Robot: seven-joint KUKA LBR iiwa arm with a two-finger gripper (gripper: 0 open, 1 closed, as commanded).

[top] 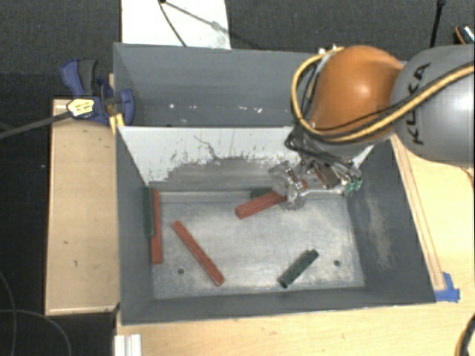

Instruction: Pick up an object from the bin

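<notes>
My gripper (292, 191) hangs over the back middle of the bin, under the orange wrist cover. Its fingers are shut on the right end of a short red stick (257, 206), which slants down to the left just above the floor. A dark green piece (261, 194) pokes out right behind that stick. Nearer the front lies a dark green stick (298, 268), apart from the gripper.
A second red stick (198, 252) lies diagonally at the front left. Along the left wall a third red stick (156, 230) lies beside a dark green one (148, 212). The arm and its cables cover the bin's back right corner.
</notes>
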